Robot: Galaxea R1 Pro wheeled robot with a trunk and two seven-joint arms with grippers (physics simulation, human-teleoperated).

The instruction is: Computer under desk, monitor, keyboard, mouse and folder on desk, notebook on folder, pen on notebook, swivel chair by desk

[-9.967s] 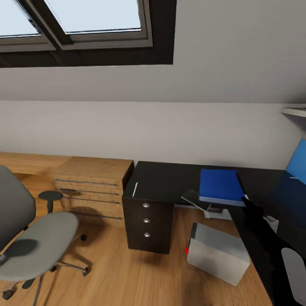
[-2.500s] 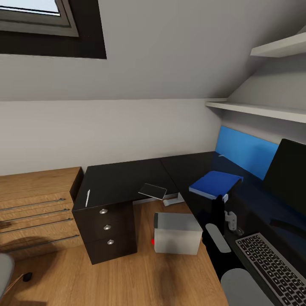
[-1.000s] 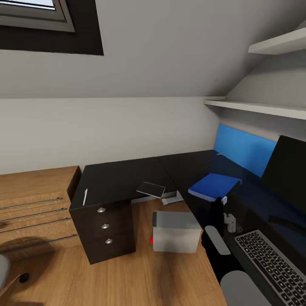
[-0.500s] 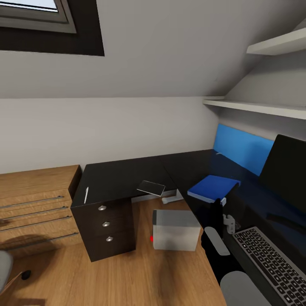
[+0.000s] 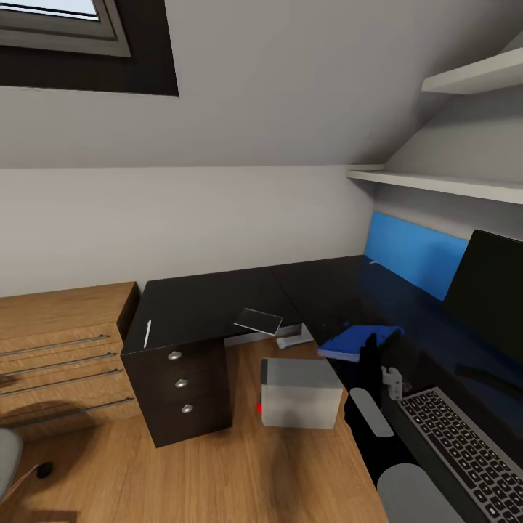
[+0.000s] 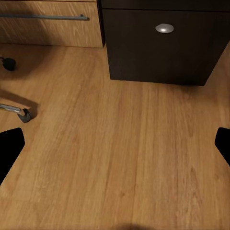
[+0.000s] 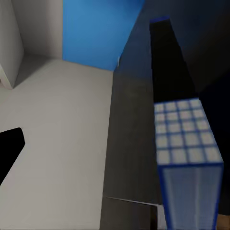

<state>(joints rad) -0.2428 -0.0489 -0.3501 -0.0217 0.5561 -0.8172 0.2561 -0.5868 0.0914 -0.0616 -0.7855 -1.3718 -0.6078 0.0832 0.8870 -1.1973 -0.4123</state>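
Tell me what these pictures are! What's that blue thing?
It's a robot with two arms. The big picture comes from its head camera, the others from cameras on its wrists. On the long black-topped desk lie a slim dark-keyed keyboard and a thin white pen; a wide black monitor stands there. The blue thing is a flat blue folder at the desk's edge, against the right gripper; I can't tell if it's gripped. The left gripper hangs open over the wooden floor.
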